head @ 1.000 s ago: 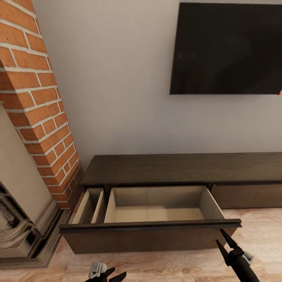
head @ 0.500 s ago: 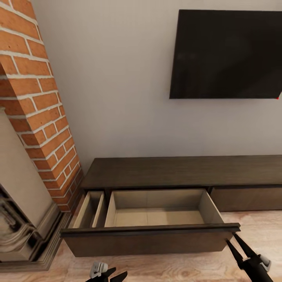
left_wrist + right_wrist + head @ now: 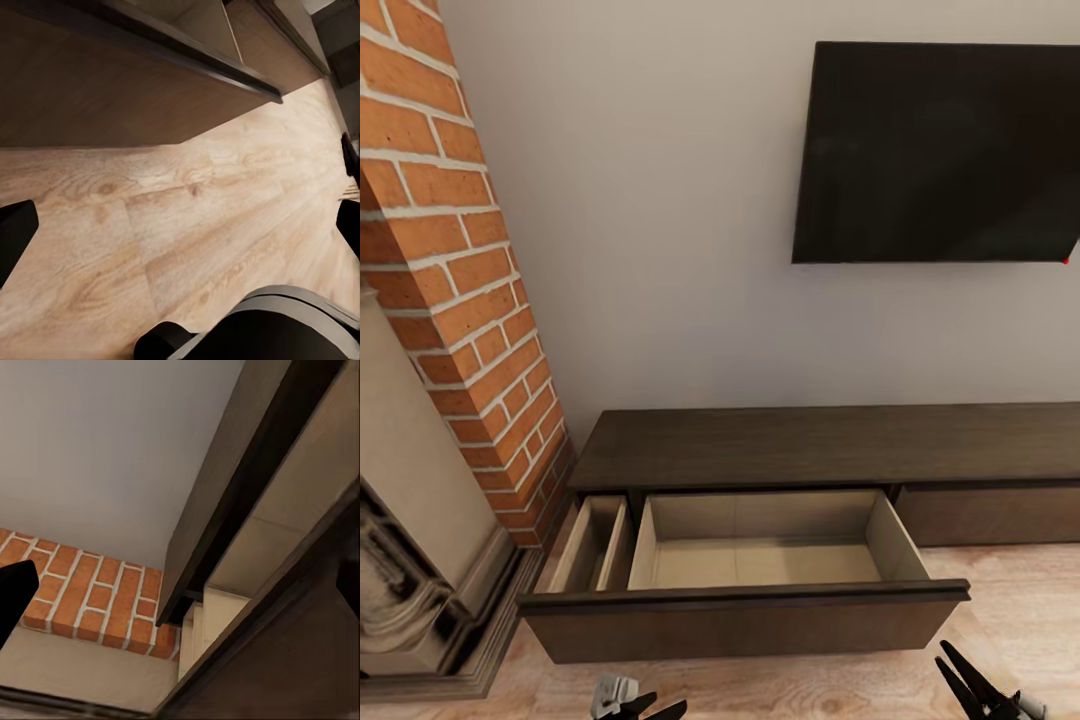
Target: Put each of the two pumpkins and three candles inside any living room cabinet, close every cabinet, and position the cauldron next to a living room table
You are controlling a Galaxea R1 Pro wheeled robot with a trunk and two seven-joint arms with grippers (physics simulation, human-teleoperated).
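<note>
Right gripper [image 3: 972, 683], fingers wide open and empty, has dropped back to the lower right corner, away from the cabinet [image 3: 830, 445] whose wide drawer [image 3: 745, 600] at lower centre stands pulled out and bare, ready for pumpkins and candles

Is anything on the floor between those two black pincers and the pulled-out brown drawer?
No: in the head view only bare light wood plank floor separates the left pincer and right pincer from the dark brown drawer front.
</note>
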